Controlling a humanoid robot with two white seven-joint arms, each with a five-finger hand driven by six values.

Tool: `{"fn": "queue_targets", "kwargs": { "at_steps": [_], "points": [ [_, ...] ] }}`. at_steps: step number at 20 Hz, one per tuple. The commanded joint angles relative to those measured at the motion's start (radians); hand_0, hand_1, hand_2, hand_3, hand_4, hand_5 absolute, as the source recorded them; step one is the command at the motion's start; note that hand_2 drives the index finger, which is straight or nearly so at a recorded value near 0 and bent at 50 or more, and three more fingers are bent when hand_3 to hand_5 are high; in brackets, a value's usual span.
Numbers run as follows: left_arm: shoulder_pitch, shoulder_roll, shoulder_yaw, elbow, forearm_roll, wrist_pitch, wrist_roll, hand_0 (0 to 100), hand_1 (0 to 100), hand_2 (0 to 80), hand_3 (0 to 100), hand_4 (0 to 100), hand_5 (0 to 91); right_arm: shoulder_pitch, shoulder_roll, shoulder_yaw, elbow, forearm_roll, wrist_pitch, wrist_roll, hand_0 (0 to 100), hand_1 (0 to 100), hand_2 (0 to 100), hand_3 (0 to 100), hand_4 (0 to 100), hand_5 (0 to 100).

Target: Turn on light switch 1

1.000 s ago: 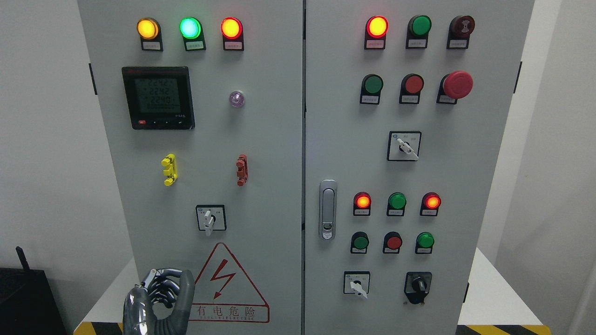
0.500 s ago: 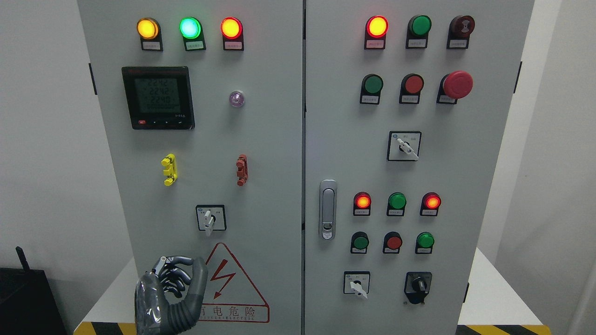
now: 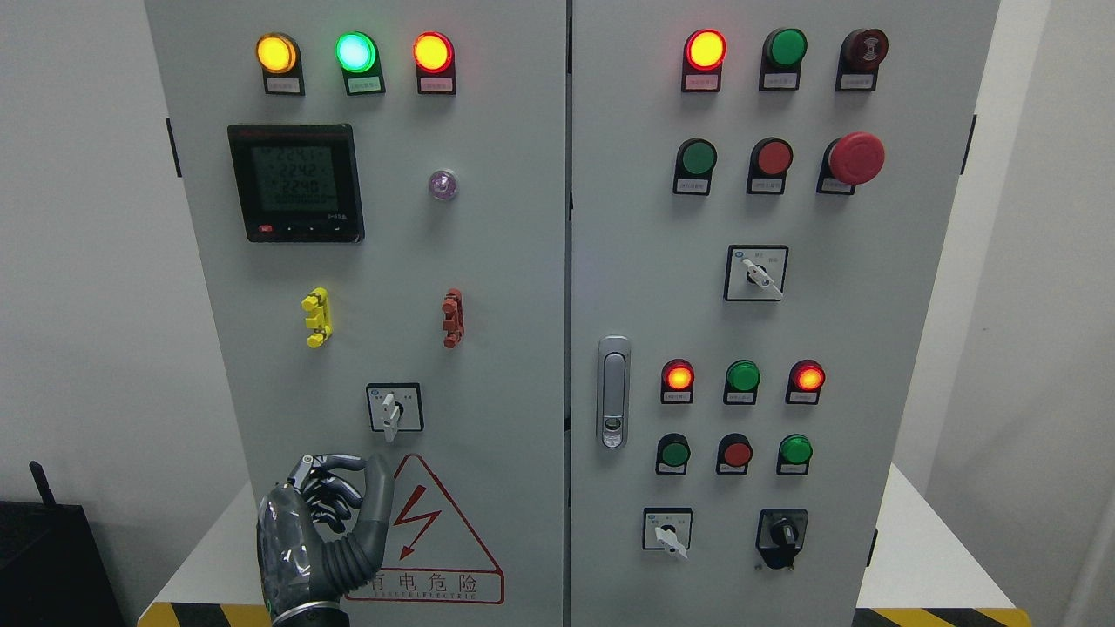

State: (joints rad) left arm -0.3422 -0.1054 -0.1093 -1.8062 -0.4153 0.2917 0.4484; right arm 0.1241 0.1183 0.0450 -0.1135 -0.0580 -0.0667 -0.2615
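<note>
**Inspector:** What changed over the last second?

**Assistant:** The left hand (image 3: pixel 324 531) had risen from the bottom edge of the head view and shifted rightward. It stood in front of the left cabinet door (image 3: pixel 505 261), overlapping the left corner of the red warning triangle (image 3: pixel 435 531), directly below the white selector switch (image 3: pixel 395 409).

**Inspector:** And the meaning for the task?

**Assistant:** I judged the approach under way but incomplete. No label naming "switch 1" was legible, so I took this selector as the target only because the hand was heading for it. Its lever pointed straight down and appeared untouched.

**Inspector:** Condition of the hand?

**Assistant:** The fingers (image 3: pixel 335 488) were curled inward towards the palm, the thumb (image 3: pixel 376 496) raised upright beside them. It held nothing. Whether it touched the door face could not be determined from this view; it was clear of the switch.

**Inspector:** The other arm?

**Assistant:** The right hand was not in view.

**Inspector:** Remaining work?

**Assistant:** In my judgement, a further short rise, then a pinch on the lever and a turn.
</note>
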Motion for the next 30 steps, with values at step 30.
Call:
{"fn": "queue_targets", "kwargs": {
  "at_steps": [30],
  "points": [
    [-0.127, -0.003, -0.061, 0.053, 0.075, 0.162, 0.036, 32, 54, 52.8, 88, 89, 82.8, -0.001, 0.0, -0.001, 0.0, 0.0, 0.001, 0.001, 12, 39, 0, 0, 0, 0]
  ]
}}
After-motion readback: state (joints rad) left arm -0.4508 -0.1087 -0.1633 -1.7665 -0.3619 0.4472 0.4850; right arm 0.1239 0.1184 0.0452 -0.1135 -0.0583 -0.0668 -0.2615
